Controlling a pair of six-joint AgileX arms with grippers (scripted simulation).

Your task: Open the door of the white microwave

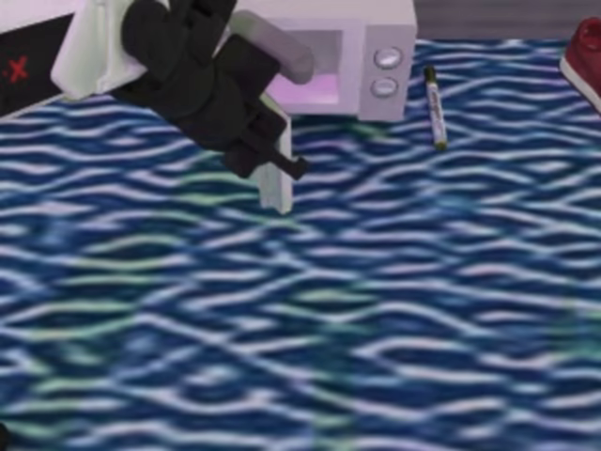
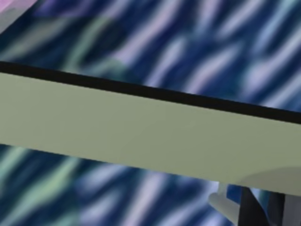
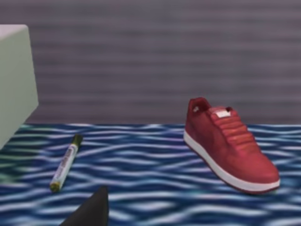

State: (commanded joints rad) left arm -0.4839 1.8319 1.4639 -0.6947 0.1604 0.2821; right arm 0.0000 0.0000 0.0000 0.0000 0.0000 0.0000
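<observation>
The left gripper (image 1: 282,164) sits at the swung-out free edge of the door (image 1: 279,183), which projects nearward from the white microwave (image 1: 380,56) at the table's far side; its finger opening cannot be told.

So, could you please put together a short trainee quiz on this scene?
1. True or false: the flat white door of the boxy white microwave is shut.
2. What lies on the blue wave-patterned table just right of the microwave? A) a spoon B) a slim white marker pen C) a cup
3. Which arm's end effector is at the door?

Key: 1. False: the door stands swung out and the pinkish inside shows. 2. B. 3. The left end effector.
</observation>
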